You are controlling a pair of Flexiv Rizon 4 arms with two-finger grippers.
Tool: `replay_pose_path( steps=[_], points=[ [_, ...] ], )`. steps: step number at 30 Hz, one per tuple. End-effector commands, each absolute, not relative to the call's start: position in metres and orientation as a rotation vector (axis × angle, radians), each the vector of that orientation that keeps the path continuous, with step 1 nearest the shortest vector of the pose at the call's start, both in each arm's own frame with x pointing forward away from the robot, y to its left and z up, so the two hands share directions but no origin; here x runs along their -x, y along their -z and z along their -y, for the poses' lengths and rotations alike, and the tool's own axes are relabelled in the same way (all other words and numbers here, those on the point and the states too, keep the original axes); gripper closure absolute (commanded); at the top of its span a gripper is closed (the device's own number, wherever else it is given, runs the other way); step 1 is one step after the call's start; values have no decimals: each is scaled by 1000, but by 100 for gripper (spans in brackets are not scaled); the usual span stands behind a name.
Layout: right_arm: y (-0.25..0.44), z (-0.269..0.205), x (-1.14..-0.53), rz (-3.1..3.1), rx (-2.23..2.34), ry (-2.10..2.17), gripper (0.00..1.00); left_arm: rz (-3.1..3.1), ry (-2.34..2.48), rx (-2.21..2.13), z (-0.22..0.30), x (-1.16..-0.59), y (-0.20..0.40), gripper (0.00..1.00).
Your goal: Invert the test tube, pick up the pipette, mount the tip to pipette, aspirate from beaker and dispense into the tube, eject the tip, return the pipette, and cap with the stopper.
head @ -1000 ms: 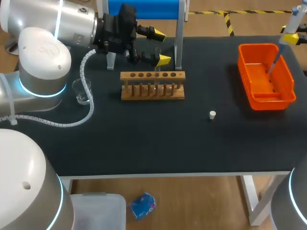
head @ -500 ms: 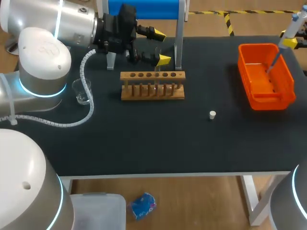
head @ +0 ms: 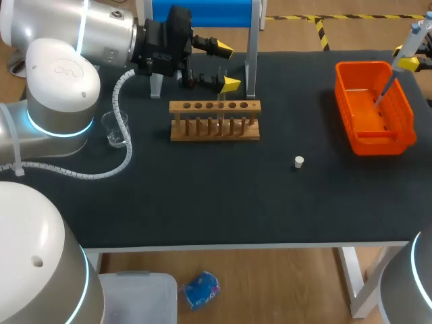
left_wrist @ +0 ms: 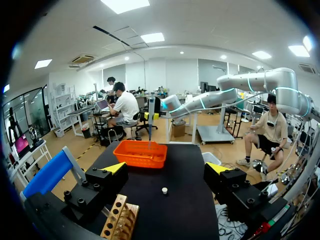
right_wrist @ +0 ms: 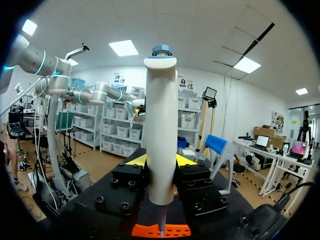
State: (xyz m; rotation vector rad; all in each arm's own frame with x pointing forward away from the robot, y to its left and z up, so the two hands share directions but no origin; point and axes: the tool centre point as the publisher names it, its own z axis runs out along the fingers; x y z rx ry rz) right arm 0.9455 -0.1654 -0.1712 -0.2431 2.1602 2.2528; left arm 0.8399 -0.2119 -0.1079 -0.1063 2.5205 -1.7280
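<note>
Left end effector point(head: 227, 66): fingers spread wide, holding nothing. It hangs just behind the rack point(head: 214, 121), and its position matches that of a second ago. In the left wrist view the end effector point(left_wrist: 166, 168) faces across the table point(left_wrist: 185, 200), with the rack point(left_wrist: 120, 220) under its near finger.

Right end effector point(head: 409, 62): closed on the pipette point(head: 403, 50), at the table's far right corner. In the right wrist view both fingers of the end effector point(right_wrist: 161, 160) press the white pipette point(right_wrist: 160, 125) from two sides. The pipette's thin lower end points down into the bin point(head: 395, 138). Since the earlier frame the pipette and end effector have come down slightly; the lower end stays over the bin.

Tube point(head: 221, 111): upright in the rack, unmoved.

Stopper point(head: 299, 161): alone on the table between rack and bin, unmoved.

Beaker point(head: 115, 128): left of the rack, unmoved.
</note>
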Motion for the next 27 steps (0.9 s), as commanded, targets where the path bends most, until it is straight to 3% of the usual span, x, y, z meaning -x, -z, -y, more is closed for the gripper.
replay_pose_path(
  steps=[1, 23, 27],
  points=[
    [173, 165, -944, -2172, 253, -2256, 100, -2521, 1730, 104, 211, -840, 108, 0],
    [176, 166, -942, -2185, 228, -2239, 100, -2549, 1643, 214, 204, -838, 101, 0],
    [176, 166, -942, -2185, 228, -2239, 100, -2536, 1602, 220, 222, -839, 85, 0]
  ],
)
